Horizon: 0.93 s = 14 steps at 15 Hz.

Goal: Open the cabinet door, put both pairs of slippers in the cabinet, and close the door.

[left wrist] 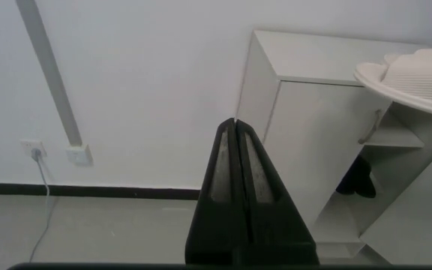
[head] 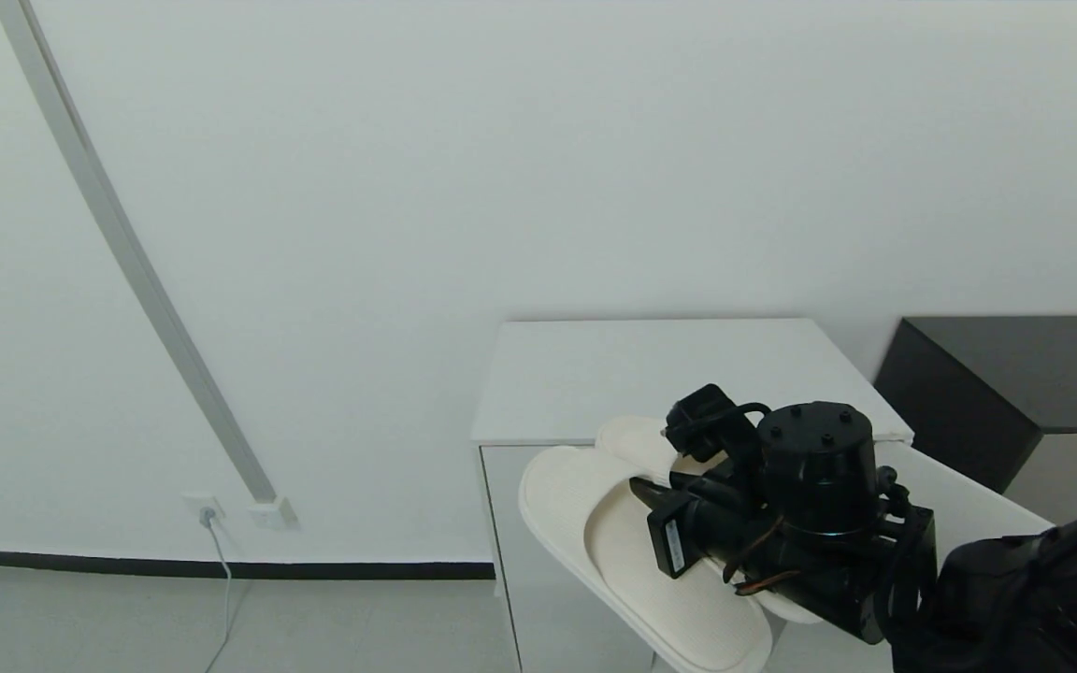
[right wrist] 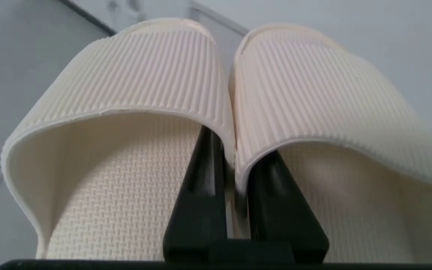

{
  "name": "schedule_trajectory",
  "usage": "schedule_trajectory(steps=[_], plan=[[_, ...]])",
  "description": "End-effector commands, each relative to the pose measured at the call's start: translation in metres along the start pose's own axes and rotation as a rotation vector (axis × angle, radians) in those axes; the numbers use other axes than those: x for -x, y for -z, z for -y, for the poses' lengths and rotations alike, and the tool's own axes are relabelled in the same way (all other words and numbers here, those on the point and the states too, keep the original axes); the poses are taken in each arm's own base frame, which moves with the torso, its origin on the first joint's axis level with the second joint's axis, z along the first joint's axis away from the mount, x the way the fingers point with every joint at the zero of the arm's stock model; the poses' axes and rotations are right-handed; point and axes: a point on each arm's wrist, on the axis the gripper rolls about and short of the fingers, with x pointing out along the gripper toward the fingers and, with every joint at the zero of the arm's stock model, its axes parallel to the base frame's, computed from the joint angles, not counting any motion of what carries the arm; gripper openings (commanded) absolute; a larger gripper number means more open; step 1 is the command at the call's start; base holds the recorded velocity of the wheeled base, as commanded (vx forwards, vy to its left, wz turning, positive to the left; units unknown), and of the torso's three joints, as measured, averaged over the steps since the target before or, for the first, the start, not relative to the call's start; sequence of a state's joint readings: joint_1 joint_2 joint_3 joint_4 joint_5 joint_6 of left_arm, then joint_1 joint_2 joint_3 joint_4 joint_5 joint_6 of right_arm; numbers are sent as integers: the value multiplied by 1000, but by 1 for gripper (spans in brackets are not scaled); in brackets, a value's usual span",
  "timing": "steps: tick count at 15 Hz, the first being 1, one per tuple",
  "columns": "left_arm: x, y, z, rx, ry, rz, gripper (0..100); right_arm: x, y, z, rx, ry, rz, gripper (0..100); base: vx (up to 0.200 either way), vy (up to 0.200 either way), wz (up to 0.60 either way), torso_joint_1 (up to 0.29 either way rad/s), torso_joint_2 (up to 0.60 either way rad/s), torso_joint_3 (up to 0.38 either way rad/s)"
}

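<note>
Pair of cream ribbed foam slippers [head: 595, 523]: inner walls clamped together by right gripper [right wrist: 235, 161], for carrying as one, before open white cabinet [head: 651, 374]. Left gripper [left wrist: 236, 131]: jaws together, empty, aside.

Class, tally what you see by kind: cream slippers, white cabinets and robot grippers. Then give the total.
Cream slippers: 2
White cabinet: 1
Grippers, left gripper and right gripper: 2
Total: 5

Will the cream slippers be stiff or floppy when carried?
Probably light and fairly stiff: the cream slippers jut from the right end effector without drooping. Ribbed straps likely resist slipping; pinched at inner edges only, they might tilt.
</note>
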<state>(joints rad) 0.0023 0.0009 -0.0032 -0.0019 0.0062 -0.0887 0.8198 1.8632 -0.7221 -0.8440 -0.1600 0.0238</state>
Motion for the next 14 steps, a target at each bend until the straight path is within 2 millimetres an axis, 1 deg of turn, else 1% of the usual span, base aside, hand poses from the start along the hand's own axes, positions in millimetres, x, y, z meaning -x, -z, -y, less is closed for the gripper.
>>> schedule_trajectory(steps=[1, 10, 14], plan=[[0, 0, 0, 0, 1, -1, 0, -1, 0, -2, 1, -1, 0, 0, 0, -200, 0, -2, 2, 2], [0, 0, 0, 0, 1, -1, 0, -2, -1, -5, -3, -3, 27, 0, 0, -200, 0, 1, 3, 4], [0, 0, 0, 2, -1, 0, 0, -2, -1, -5, -3, -1, 27, 0, 0, 0, 0, 0, 0, 0]])
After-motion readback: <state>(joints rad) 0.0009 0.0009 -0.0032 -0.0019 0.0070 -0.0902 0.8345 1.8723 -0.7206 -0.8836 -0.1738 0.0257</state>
